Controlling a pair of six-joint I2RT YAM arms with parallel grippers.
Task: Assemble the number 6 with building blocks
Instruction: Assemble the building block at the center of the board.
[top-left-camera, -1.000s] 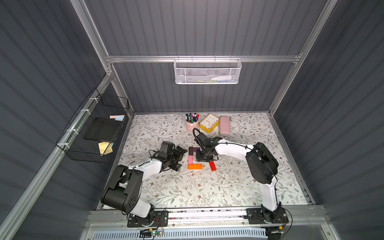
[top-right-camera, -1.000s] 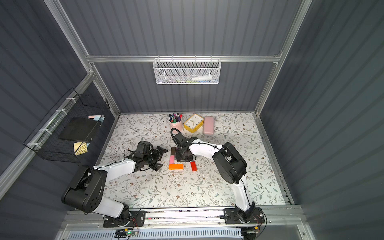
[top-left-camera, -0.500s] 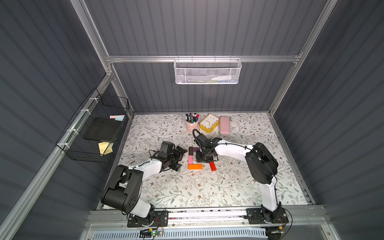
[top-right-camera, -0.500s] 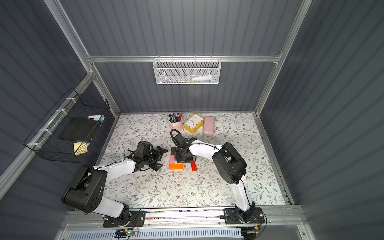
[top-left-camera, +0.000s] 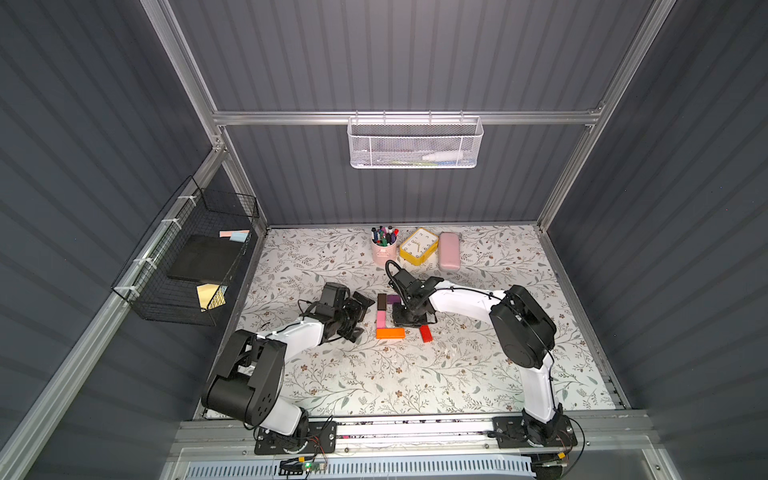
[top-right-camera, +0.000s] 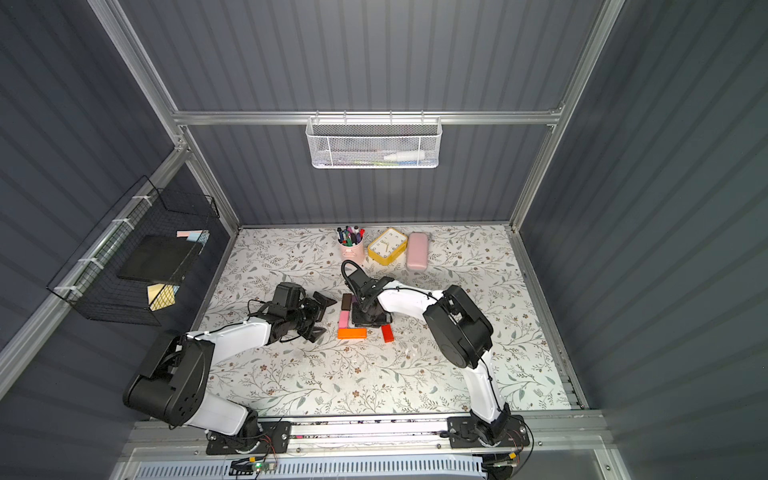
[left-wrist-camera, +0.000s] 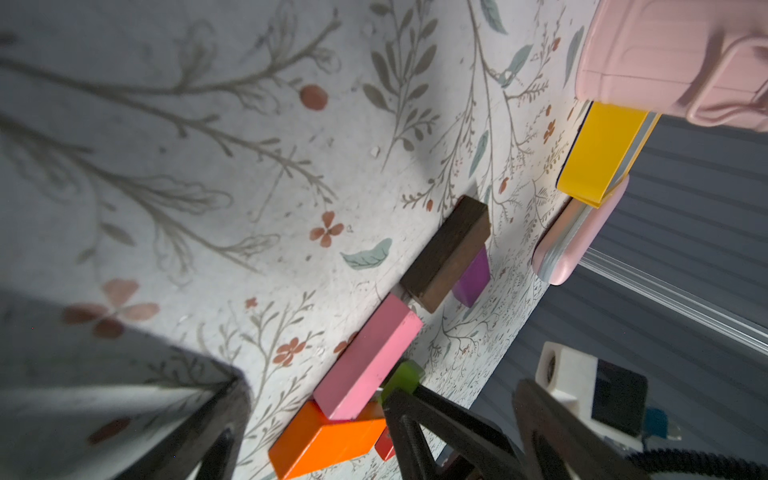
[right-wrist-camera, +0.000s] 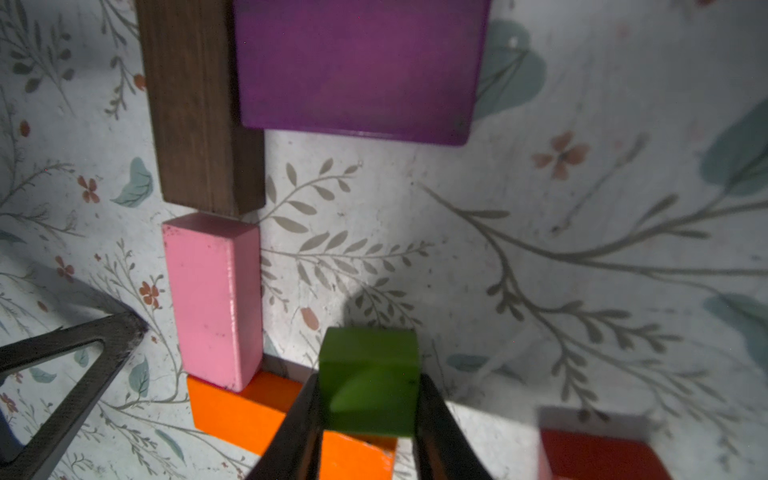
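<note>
On the counter (top-left-camera: 457, 374), mid-area | right pincer (right-wrist-camera: 368, 388) clamped on green cube (right-wrist-camera: 368, 361) over orange bar (right-wrist-camera: 241, 411), near pink block (right-wrist-camera: 208, 299) | brown block (right-wrist-camera: 195, 104) touching purple block (right-wrist-camera: 357, 66) | red block (right-wrist-camera: 598, 457) apart | left pincer (top-left-camera: 360, 316) fingers spread, empty.

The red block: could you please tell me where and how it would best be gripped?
Take the red block across its two long sides at mid-length, coming from straight above: it lies flat, apart from the orange bar, probably with room along both sides.
</note>
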